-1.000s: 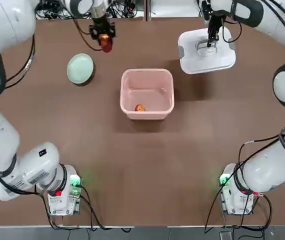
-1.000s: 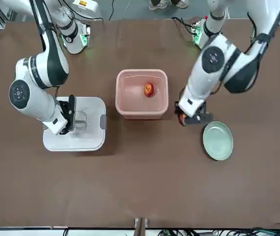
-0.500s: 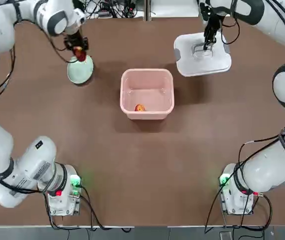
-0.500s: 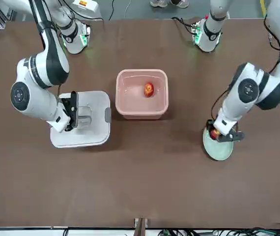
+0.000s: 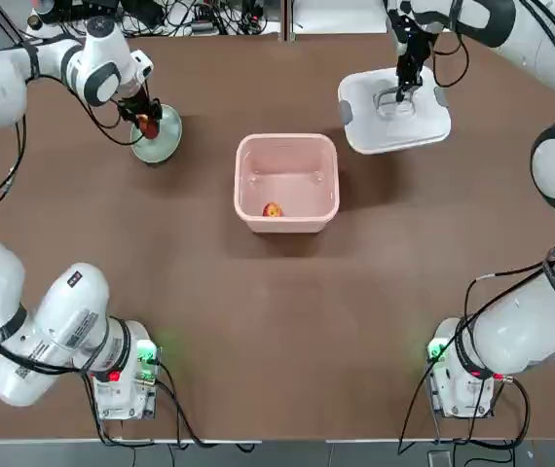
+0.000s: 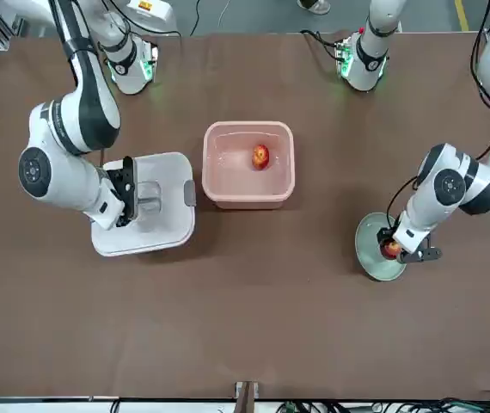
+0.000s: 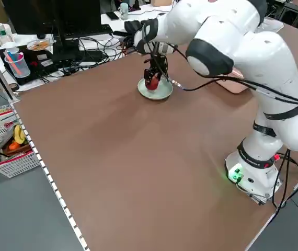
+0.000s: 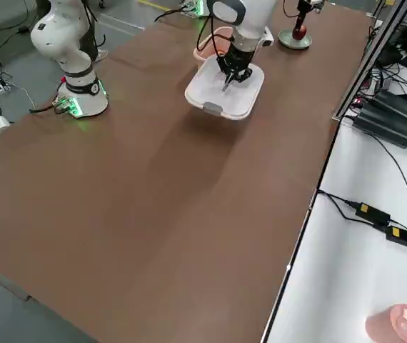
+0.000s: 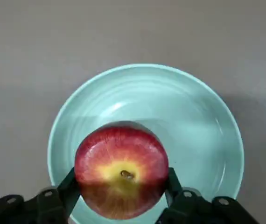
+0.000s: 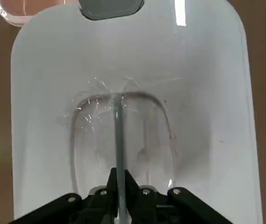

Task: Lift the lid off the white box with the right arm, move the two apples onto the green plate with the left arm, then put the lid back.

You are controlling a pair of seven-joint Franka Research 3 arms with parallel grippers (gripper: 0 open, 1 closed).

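Landmark: the white box [image 5: 286, 182], open-topped with pale pink walls, standing at the middle of the worktop [image 5: 277, 321].

Inside the box, one apple [image 5: 273, 209] lies against the wall nearest the arm bases.

The green plate [image 5: 160, 137] sits on the worktop well apart from the box, on the left arm's side and slightly farther from the bases. The left claw [image 9: 121, 186] hangs directly over the plate, clenched on the second apple [image 9: 121, 168], one finger on each flank, stem end facing the wrist camera. Whether this apple touches the plate surface cannot be told.

The lid [image 5: 394, 110] is off the box, on the right arm's side and farther from the bases, apart from the box rim. The right claw [image 10: 118, 186] is pinched tight on the lid's central handle [image 10: 119, 121]. The lid sits slightly tilted; it is held up off the worktop.
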